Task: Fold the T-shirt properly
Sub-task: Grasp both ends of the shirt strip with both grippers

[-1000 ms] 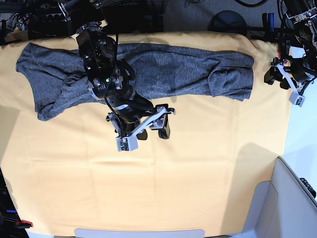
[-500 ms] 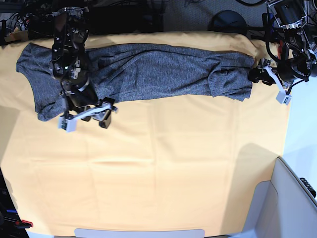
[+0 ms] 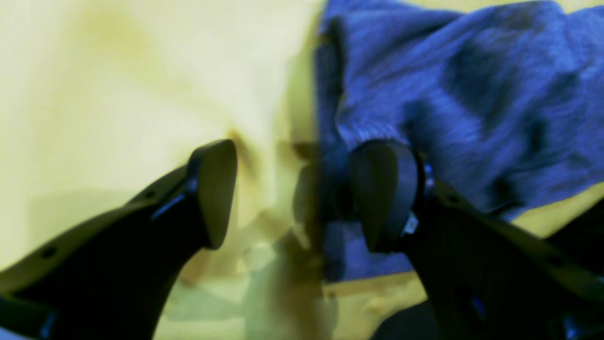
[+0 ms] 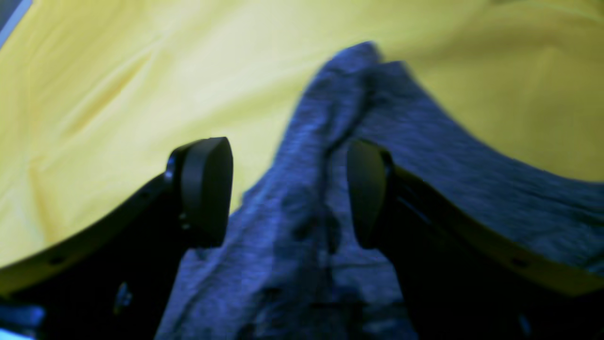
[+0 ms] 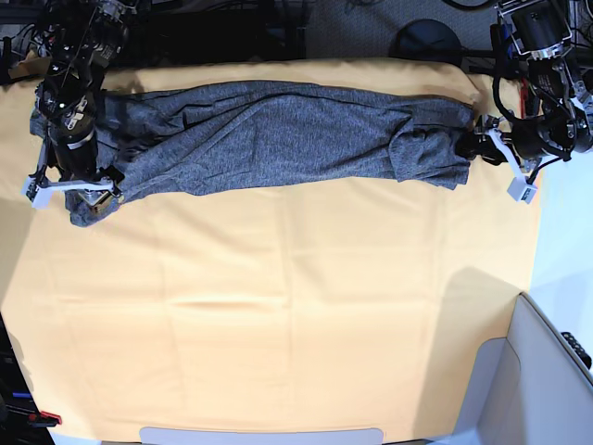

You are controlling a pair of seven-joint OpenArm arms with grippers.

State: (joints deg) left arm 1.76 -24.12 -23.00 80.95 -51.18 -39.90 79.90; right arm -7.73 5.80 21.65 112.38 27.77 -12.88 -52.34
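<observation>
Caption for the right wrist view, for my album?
Two open black fingers above the crumpled dark-grey knit shirt on a yellow cloth sheet.

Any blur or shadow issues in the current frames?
Left wrist view: shirt edges soft, shadow on the sheet beside it; near gripper fingers dark. Right wrist view: fingers dark, knit texture readable. Base view: evenly lit, shirt outline clear.

The T-shirt (image 5: 306, 139) is dark grey-blue, of soft heathered knit. It lies long and narrow across the far part of the yellow-orange cloth (image 5: 306, 306), with many wrinkles. Both its ends are bunched and bent toward the near side.
</observation>
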